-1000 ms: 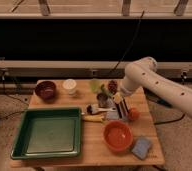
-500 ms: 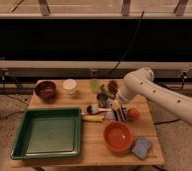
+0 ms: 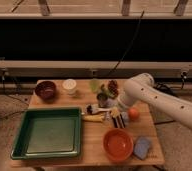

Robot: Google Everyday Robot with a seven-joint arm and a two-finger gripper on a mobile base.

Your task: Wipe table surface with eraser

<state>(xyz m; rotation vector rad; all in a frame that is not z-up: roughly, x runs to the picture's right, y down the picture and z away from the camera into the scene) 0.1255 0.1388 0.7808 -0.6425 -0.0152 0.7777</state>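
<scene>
The robot's white arm reaches in from the right of the view and bends down over the table surface. At its end the gripper hangs well clear of the wood, and its two fingers are pressed together. The eraser \- a small striped block \- lies below the tip of the gripper, on the side nearer the camera. It is too hard to tell if the fingers have pinched it, or if they touch it at all. Just beside the gripper, on the arm's side, is a little orange ball. On the other side, very near, lies a brush with a white handle. Past the brush is a big green tray. In front of the gripper, nearer the camera, stands an orange bowl, and a blue-grey sponge lies next to that bowl. Behind the gripper are some small dark and green things \- they cannot be made out. Far off toward the back corner are a white cup and a dark red bowl.
</scene>
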